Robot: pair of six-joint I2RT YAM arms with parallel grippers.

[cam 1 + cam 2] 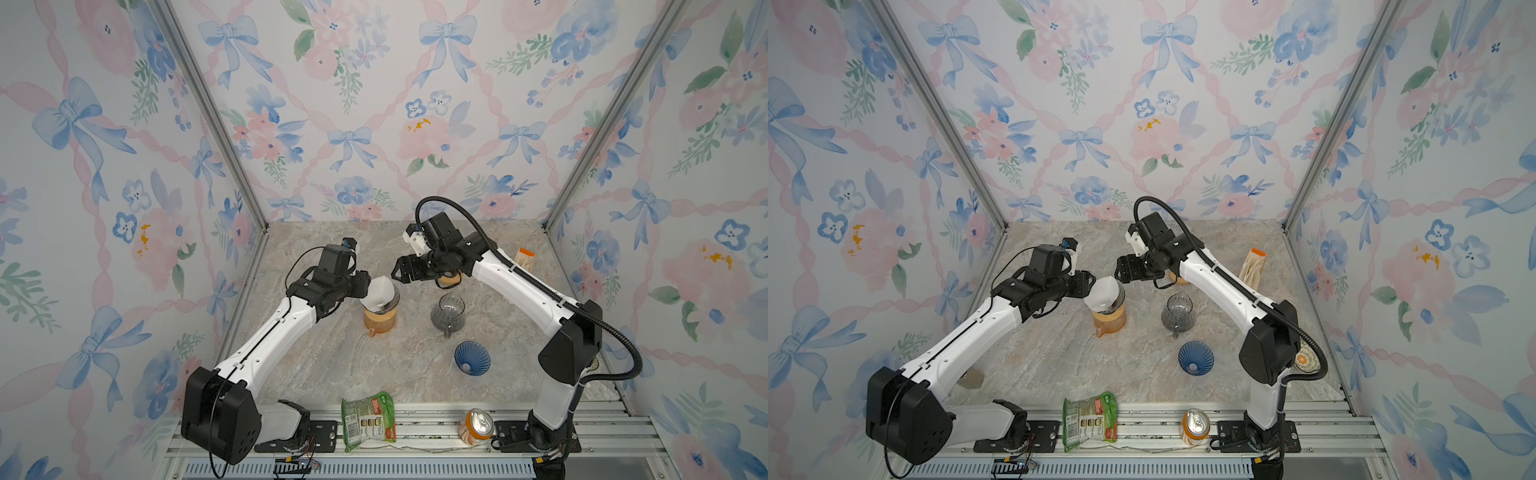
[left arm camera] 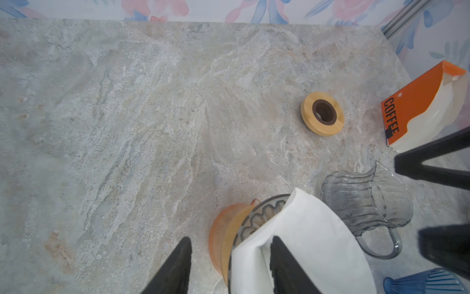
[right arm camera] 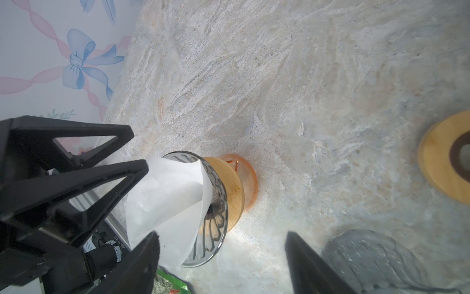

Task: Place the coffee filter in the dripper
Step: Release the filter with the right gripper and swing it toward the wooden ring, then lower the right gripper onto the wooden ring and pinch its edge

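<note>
Coffee filter (image 2: 312,236), left hand (image 2: 232,240) straddling edge

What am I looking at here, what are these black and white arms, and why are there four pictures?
Two robot arms stand at a marble table. Two pictures look down from overhead and are nearly identical; the other two come from a camera on each arm's wrist. A white coffee filter leans in a clear dripper atop an orange jug. The left pincer straddles the filter's edge, jaws apart, apparently not squeezing it. The right pincer is open beside it, holding nothing. Also there: a grey glass jug, a blue dripper, a wooden ring, an orange filter pack, a green snack bag and a can.
</note>
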